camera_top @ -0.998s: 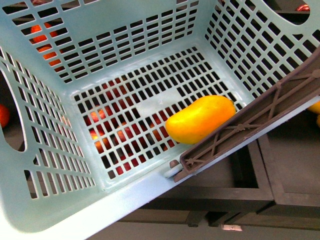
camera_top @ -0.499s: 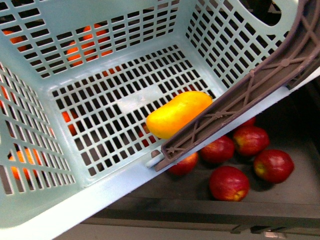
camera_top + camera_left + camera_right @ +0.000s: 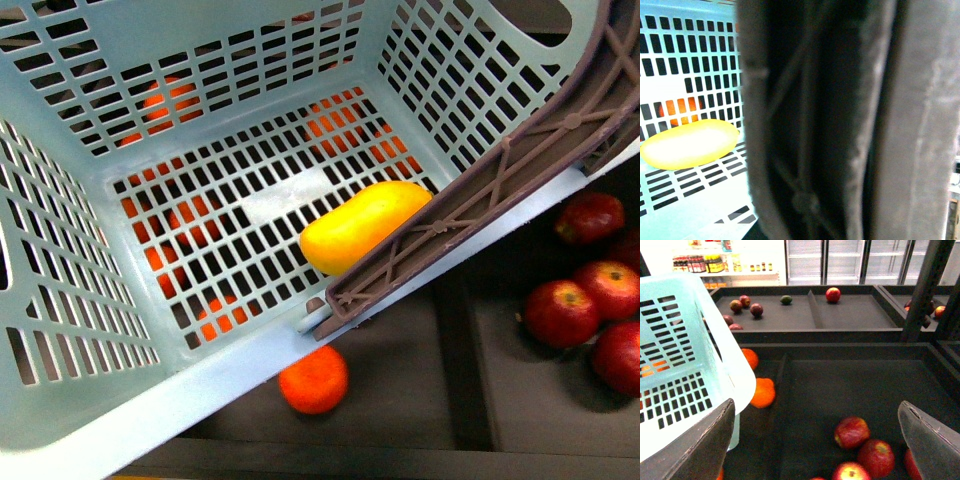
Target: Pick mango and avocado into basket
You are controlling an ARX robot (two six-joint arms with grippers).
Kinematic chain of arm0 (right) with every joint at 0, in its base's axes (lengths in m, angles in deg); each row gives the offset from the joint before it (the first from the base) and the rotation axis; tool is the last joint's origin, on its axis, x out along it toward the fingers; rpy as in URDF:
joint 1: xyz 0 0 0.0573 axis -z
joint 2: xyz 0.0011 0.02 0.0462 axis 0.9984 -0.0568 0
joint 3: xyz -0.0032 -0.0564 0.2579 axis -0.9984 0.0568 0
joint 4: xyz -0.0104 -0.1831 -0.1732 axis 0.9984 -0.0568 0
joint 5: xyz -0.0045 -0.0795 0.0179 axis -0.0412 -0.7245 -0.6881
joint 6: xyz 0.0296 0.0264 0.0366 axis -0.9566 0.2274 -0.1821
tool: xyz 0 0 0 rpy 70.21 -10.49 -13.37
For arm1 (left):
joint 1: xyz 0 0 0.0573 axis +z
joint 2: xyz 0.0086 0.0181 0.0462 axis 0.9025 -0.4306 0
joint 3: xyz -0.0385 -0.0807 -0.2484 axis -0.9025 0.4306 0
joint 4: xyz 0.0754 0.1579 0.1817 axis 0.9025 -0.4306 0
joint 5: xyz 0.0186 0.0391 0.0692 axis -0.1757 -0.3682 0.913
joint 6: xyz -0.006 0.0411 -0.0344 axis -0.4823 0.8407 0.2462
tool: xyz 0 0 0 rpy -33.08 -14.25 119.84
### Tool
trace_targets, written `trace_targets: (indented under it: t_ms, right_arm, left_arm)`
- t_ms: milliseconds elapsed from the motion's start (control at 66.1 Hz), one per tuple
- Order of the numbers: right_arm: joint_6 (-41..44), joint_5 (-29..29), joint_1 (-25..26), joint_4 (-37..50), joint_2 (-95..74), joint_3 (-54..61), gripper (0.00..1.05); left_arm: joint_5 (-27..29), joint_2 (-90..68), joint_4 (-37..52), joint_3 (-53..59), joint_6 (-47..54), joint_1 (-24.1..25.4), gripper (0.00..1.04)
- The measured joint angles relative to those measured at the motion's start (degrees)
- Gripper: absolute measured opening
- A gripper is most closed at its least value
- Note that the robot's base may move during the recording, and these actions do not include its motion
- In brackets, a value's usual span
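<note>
One of the two fruits is already sorted. In the front view the smooth yellow-orange oval mango [image 3: 365,225] lies on the slotted floor of the light teal plastic basket [image 3: 200,385], resting against the near wall right under the brown ribbed swing handle [image 3: 490,185]. I'd guess that's because the basket hangs tilted that way. Oranges show through the slots, a loose round orange [image 3: 313,378] sits in the dark produce bin [image 3: 400,400] just beside the basket's near rim, and shiny red apples [image 3: 562,312] fill the next compartment, so the basket looks carried above the bins rather than set down. Left wrist view is mostly that handle [image 3: 840,120] jammed right up to the lens, with the mango [image 3: 690,143] on the basket floor beyond. The left hand's fingers don't show at all, so I can't tell if it's clamped on the handle, though the closeness makes me think that arm does the carrying. Right wrist view: the right hand [image 3: 816,407] is spread wide with nothing in it, hovering over the bin of apples [image 3: 852,431], with a basket [image 3: 690,365] corner off to one side. No avocado in the basket yet. My best guess for the avocado [image 3: 786,300] is the small dark green fruit in a far bin, well apart from the hand, but it's too small to be sure.
</note>
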Motion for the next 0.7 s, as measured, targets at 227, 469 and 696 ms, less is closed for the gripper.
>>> trace_targets:
  t_ms: [227, 469, 696]
  right_arm:
    - [0.0, 0.0, 0.0, 0.0, 0.0, 0.0, 0.96]
    - [0.0, 0.1, 0.0, 0.0, 0.0, 0.0, 0.96]
    - [0.0, -0.1, 0.0, 0.0, 0.0, 0.0, 0.96]
  left_arm:
    - [0.0, 0.0, 0.0, 0.0, 0.0, 0.0, 0.13]
    - [0.2, 0.0, 0.0, 0.0, 0.1, 0.0, 0.13]
    - [0.1, 0.0, 0.0, 0.0, 0.0, 0.0, 0.13]
